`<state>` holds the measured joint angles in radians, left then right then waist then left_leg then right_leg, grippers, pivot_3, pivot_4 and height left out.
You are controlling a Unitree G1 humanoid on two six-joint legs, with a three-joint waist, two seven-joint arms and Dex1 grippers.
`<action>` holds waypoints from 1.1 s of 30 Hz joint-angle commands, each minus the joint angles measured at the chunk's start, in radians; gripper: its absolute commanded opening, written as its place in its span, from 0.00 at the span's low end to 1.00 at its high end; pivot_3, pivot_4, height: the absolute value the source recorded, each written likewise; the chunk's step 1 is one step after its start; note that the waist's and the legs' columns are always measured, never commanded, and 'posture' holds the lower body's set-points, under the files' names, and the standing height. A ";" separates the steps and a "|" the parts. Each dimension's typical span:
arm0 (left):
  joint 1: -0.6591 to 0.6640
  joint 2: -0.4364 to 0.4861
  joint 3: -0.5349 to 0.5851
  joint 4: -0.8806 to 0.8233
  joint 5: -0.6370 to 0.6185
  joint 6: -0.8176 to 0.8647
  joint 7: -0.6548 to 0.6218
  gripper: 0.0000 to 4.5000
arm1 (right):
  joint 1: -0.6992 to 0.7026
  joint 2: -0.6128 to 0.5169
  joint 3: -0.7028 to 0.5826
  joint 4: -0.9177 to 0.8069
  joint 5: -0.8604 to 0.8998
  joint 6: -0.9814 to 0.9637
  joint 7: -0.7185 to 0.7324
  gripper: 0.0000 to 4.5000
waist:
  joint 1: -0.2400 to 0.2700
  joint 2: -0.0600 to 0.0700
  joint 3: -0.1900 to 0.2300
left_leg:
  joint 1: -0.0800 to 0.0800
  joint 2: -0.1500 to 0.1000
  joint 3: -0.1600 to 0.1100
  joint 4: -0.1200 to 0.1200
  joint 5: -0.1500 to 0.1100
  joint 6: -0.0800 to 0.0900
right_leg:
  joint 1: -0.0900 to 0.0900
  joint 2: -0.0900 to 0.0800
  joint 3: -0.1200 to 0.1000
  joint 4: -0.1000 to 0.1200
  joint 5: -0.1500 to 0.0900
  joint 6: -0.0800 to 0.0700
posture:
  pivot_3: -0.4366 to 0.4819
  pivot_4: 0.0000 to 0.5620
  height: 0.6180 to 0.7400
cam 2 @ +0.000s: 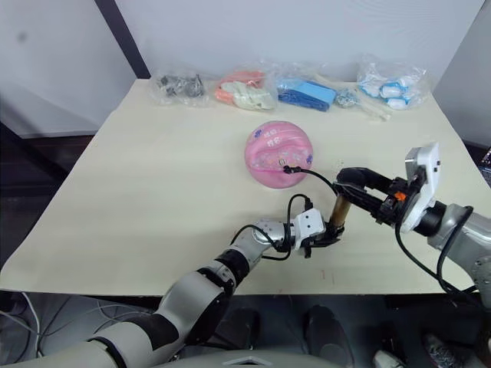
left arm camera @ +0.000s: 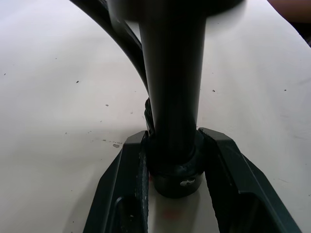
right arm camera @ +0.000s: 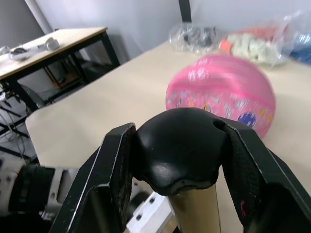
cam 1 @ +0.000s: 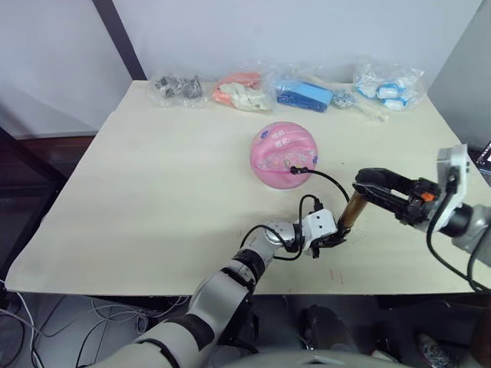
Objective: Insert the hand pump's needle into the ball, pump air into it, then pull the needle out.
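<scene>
Brass hand pump (cam 1: 352, 211) clamped upright between both my jaws.
Left jaws (cam 1: 331, 238) pinch its base, right jaws (cam 1: 370, 184) its handle; needle (cam 1: 294, 170) sits in the pink ball (cam 1: 284, 155) beyond them.

No text, brand, number or sign can be read anywhere in these views. The soft pink rubber ball (cam 1: 285, 154) on the table carries small blue and white cartoon prints and a pale patch, but none of it resolves into letters. The clear plastic bags along the far edge of the pale wooden table (cam 1: 153, 199) show coloured contents without readable labels. Two faint red marks on the tabletop near its front edge form no legible character.
</scene>
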<state>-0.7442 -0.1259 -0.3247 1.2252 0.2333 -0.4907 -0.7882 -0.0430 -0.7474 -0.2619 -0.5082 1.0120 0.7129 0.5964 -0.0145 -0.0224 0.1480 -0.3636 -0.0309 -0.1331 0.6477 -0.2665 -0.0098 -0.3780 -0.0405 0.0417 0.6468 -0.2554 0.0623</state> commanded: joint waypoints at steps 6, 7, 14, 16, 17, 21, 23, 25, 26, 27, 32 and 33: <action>0.028 0.007 -0.026 0.056 0.041 0.042 -0.012 0.25 | 0.037 0.073 0.163 0.151 -0.194 -0.051 0.065 0.46 | -0.001 0.000 -0.001 | 0.001 0.000 0.000 0.000 0.000 0.000 | 0.001 0.000 0.000 0.000 0.000 0.000 | 0.48 0.27 1.00; 0.029 0.007 -0.026 0.055 0.041 0.042 -0.012 0.25 | 0.048 0.070 0.177 0.157 -0.216 -0.059 0.081 0.46 | -0.001 -0.001 -0.002 | 0.001 0.000 0.000 0.000 0.000 0.000 | 0.001 0.000 0.000 0.000 0.000 0.000 | 0.48 0.27 1.00; 0.029 0.009 -0.026 0.055 0.041 0.044 -0.011 0.25 | -0.025 0.035 0.059 0.095 -0.134 -0.025 0.089 0.46 | -0.002 -0.003 -0.004 | 0.002 0.001 0.000 0.000 0.000 0.000 | 0.001 0.001 0.000 0.000 0.000 0.000 | 0.48 0.27 1.00; 0.032 0.007 -0.027 0.056 0.041 0.044 -0.009 0.25 | -0.077 -0.008 0.010 0.071 -0.086 0.011 0.084 0.46 | -0.002 -0.001 -0.003 | 0.001 0.001 0.000 0.000 0.000 0.000 | 0.001 0.001 0.000 -0.001 0.000 0.000 | 0.48 0.27 1.00; 0.033 0.007 -0.027 0.055 0.041 0.045 -0.008 0.25 | -0.102 -0.024 -0.013 0.063 -0.056 0.028 0.078 0.46 | -0.001 -0.001 -0.002 | 0.001 0.000 0.000 0.000 0.000 0.000 | 0.001 0.000 0.001 -0.001 0.000 0.000 | 0.48 0.27 1.00; 0.035 0.007 -0.027 0.055 0.041 0.046 -0.007 0.25 | -0.202 -0.080 -0.098 0.052 0.061 0.101 0.043 0.46 | 0.000 0.003 0.002 | -0.001 0.000 0.000 0.000 0.000 0.000 | 0.000 -0.001 0.000 -0.001 0.000 0.000 | 0.48 0.27 1.00; 0.035 0.007 -0.027 0.055 0.041 0.047 -0.006 0.25 | -0.259 -0.117 -0.146 0.059 0.134 0.141 0.022 0.46 | 0.000 0.003 0.004 | -0.001 0.000 0.000 0.000 0.000 0.000 | 0.000 -0.001 0.000 -0.001 0.000 0.000 | 0.48 0.27 1.00; 0.035 0.008 -0.027 0.054 0.041 0.049 -0.005 0.25 | -0.301 -0.156 -0.183 0.074 0.187 0.173 0.007 0.46 | 0.001 0.002 0.005 | -0.002 0.000 0.000 0.000 0.000 0.000 | 0.000 -0.001 0.000 -0.001 0.000 0.000 | 0.48 0.27 1.00; 0.035 0.008 -0.027 0.055 0.041 0.049 -0.005 0.25 | -0.319 -0.176 -0.199 0.084 0.213 0.189 0.002 0.46 | 0.001 0.003 0.005 | -0.002 0.000 0.000 0.000 0.000 0.000 | 0.000 -0.001 -0.001 -0.001 0.000 0.000 | 0.48 0.27 1.00; 0.036 0.008 -0.027 0.054 0.041 0.049 -0.005 0.25 | -0.331 -0.189 -0.211 0.089 0.234 0.201 -0.003 0.46 | 0.000 0.003 0.006 | -0.002 0.000 0.000 0.000 0.000 0.000 | -0.001 -0.001 -0.001 -0.001 0.000 0.000 | 0.48 0.27 1.00; 0.034 0.008 -0.027 0.056 0.042 0.052 -0.003 0.25 | -0.436 -0.290 -0.244 0.133 0.314 0.251 -0.014 0.46 | 0.000 0.003 0.006 | -0.003 0.000 0.001 0.000 0.000 0.000 | -0.001 -0.003 0.000 -0.001 0.001 0.000 | 0.48 0.27 1.00; 0.034 0.008 -0.027 0.056 0.042 0.052 -0.003 0.25 | -0.448 -0.302 -0.246 0.137 0.322 0.256 -0.014 0.46 | 0.000 0.003 0.006 | -0.003 0.000 0.001 0.000 0.000 0.000 | -0.002 -0.003 0.000 -0.001 0.001 0.000 | 0.48 0.27 1.00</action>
<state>-0.7448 -0.1260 -0.3223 1.2135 0.2296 -0.4873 -0.7887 -0.4373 -1.0183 -0.4065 -0.3790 1.3227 1.0046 0.6069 -0.0142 -0.0194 0.1541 -0.3667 -0.0313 -0.1325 0.6481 -0.2665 -0.0097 -0.3797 -0.0431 0.0411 0.6455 -0.2549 0.0621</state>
